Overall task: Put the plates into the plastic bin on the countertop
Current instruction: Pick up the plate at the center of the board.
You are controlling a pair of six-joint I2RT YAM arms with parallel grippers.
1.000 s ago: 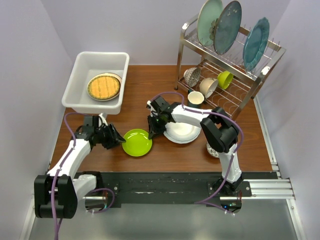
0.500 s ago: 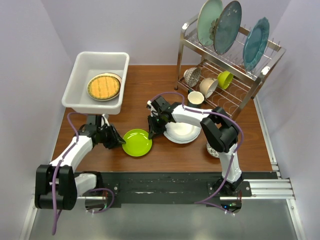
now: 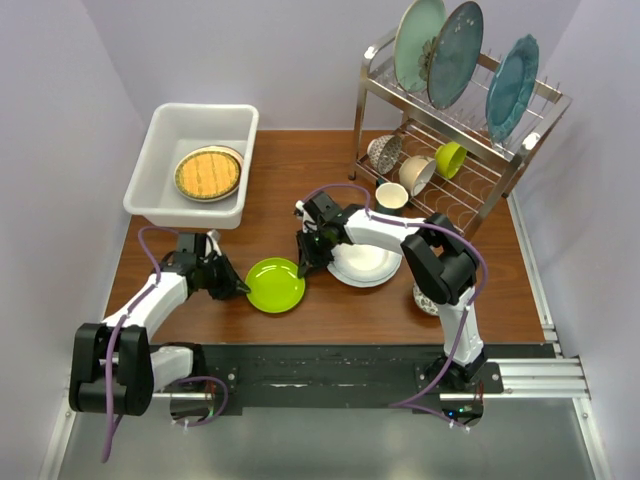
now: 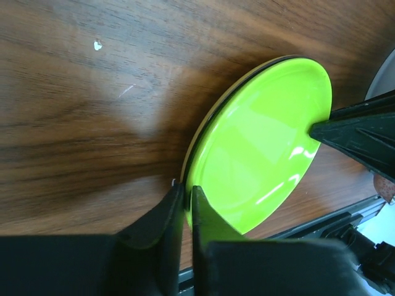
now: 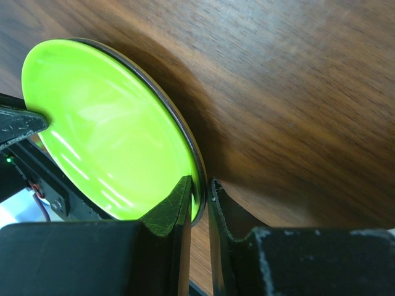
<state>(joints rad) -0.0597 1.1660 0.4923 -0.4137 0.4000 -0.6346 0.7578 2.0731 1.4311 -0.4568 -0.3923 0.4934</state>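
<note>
The lime green plate [image 3: 275, 284] is at the front middle of the countertop [image 3: 300, 170], its rim raised off the wood in both wrist views. My left gripper [image 3: 236, 285] is shut on its left rim [image 4: 185, 198]. My right gripper [image 3: 303, 268] is shut on its right rim [image 5: 199, 192]. The plate takes up part of the left wrist view [image 4: 265, 142] and the right wrist view [image 5: 105, 129]. A white plate lies under the right arm. The woven yellow plate [image 3: 208, 172] lies on other plates inside the white plastic bin [image 3: 150, 200] at the back left.
A steel wire rack [image 3: 470, 120] stands at the back right with three large teal and blue-grey plates on top and small bowls [image 3: 450, 158] below. A cup [image 3: 391, 197] stands in front of it. A small dish [image 3: 426, 299] is partly hidden by the right arm.
My left gripper has moved down and closed onto the lime green plate's left rim. The right arm and the plate have stayed in place.
</note>
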